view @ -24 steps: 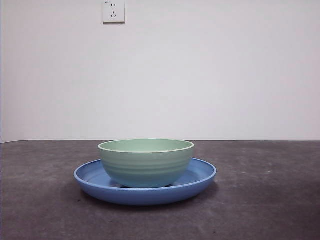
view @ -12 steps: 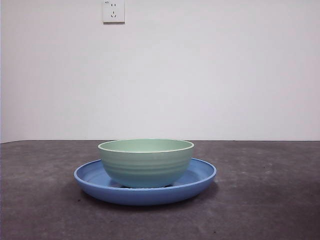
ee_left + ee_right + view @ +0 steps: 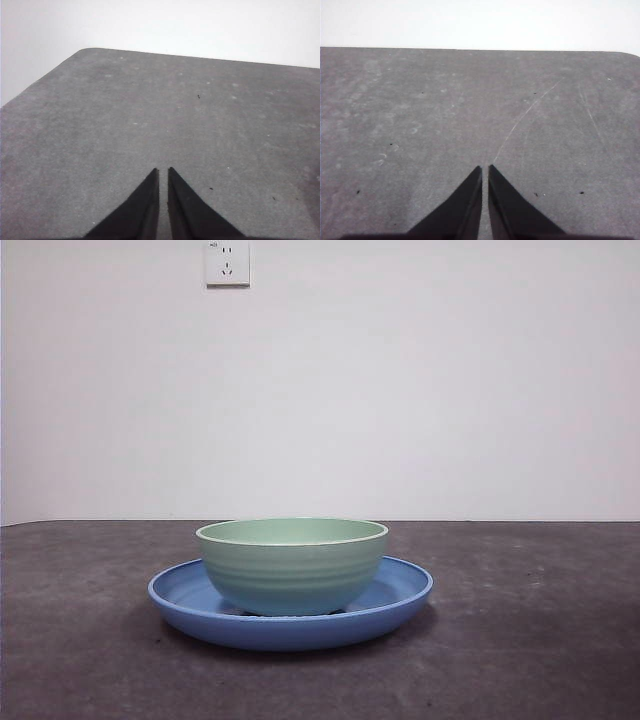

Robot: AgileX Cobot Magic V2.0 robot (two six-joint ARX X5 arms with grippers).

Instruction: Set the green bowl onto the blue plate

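The pale mint-green bowl (image 3: 292, 565) stands upright inside the wide blue plate (image 3: 400, 592) at the middle of the dark table in the front view. No arm shows in the front view. My left gripper (image 3: 163, 172) is shut and empty over bare table. My right gripper (image 3: 485, 170) is shut and empty over bare table. Neither wrist view shows the bowl or the plate.
The dark grey table (image 3: 540, 640) runs to a white wall with a socket (image 3: 227, 262) high up. The left wrist view shows a rounded table corner (image 3: 85, 50). The right wrist view shows the far table edge (image 3: 625, 53) and a long scratch (image 3: 527, 116).
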